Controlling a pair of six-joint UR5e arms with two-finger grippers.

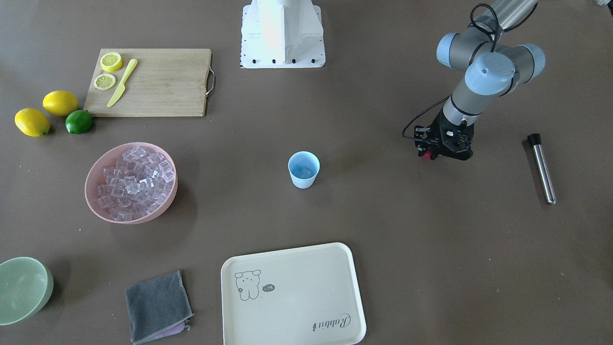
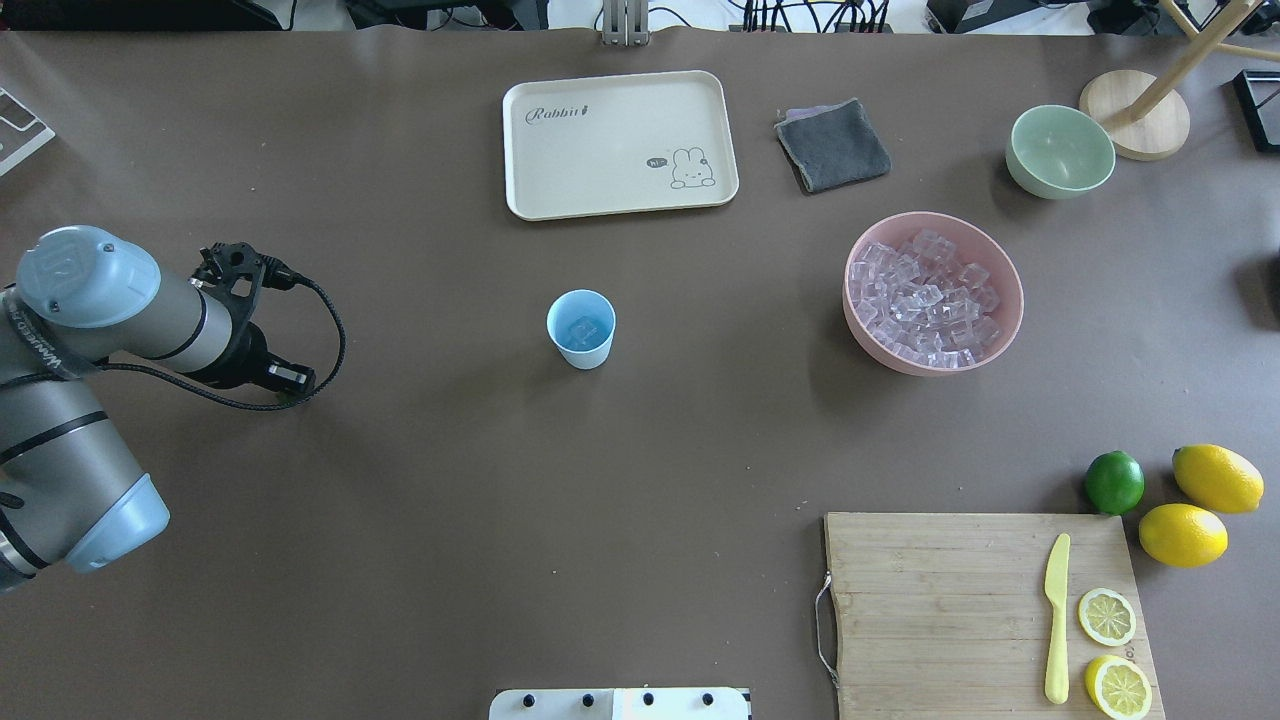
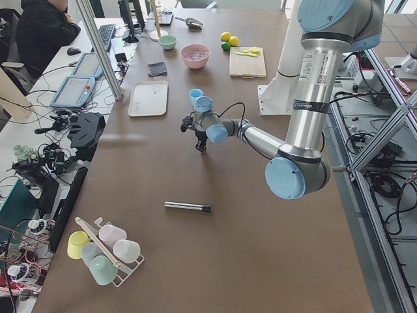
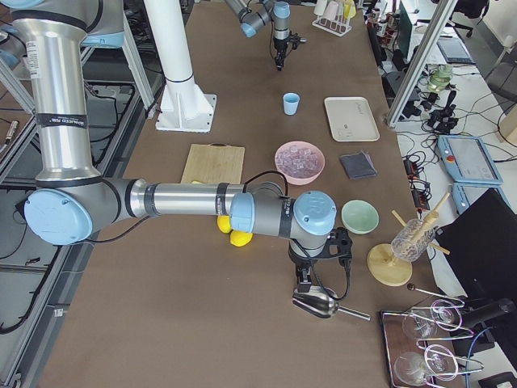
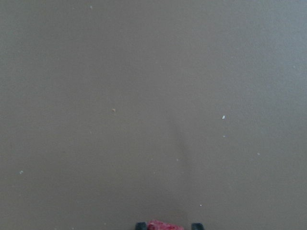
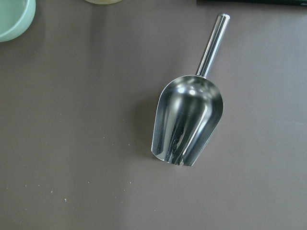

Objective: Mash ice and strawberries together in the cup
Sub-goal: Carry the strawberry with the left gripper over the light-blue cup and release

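Holding the strawberry [image 1: 427,155] clamped in your left gripper [image 5: 168,225], centre it over the cup [image 1: 303,169] before release; right gripper [image 4: 307,283]: empty, but cannot tell whether open or closed.

- Long matte brown table [image 2: 400,500], evenly lit, with soft shadows.
- White side bench [image 4: 493,113] at three o'clock in the exterior right view, behind a slanted aluminium post [image 4: 418,56].
- Grey floor [image 3: 397,274] at four o'clock in the exterior left view.
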